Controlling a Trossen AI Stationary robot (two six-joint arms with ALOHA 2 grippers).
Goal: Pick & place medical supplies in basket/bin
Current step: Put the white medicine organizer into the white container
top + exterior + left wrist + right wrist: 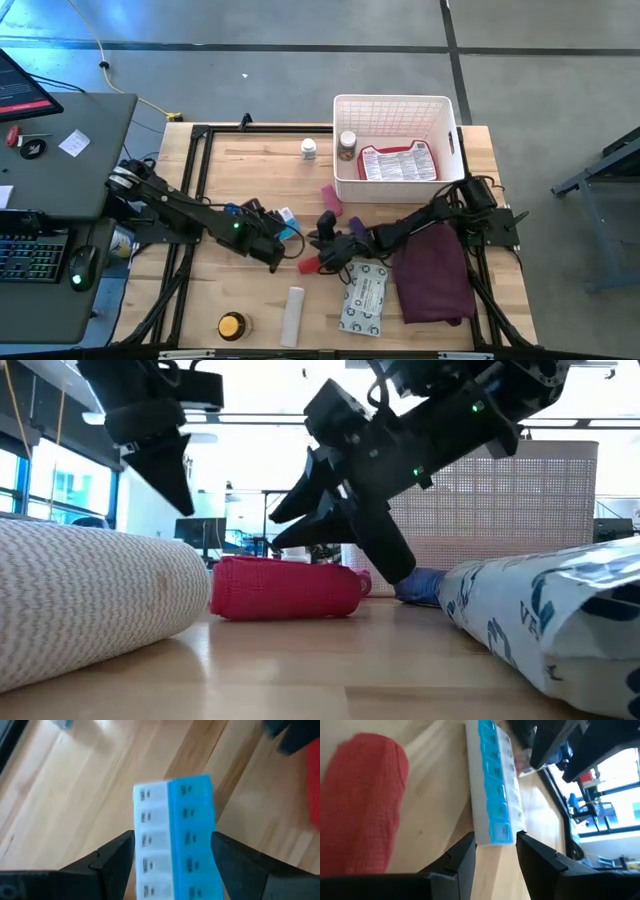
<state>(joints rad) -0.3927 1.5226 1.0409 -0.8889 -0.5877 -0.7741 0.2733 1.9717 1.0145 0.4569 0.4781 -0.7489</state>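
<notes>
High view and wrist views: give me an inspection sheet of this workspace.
Surface: pale wooden table, black-framed.
Job's things: white lattice plastic basket holds a red-and-white packet and small bottle; red roll, white roll, orange-lidded tin, grey-white packet lie outside.
Clutter: maroon cloth.
Grippers: left gripper part open above blue-and-white pill organiser; right gripper at its far end.
Cables: yellow cable on floor.
Surroundings: grey desk with keyboard.
</notes>
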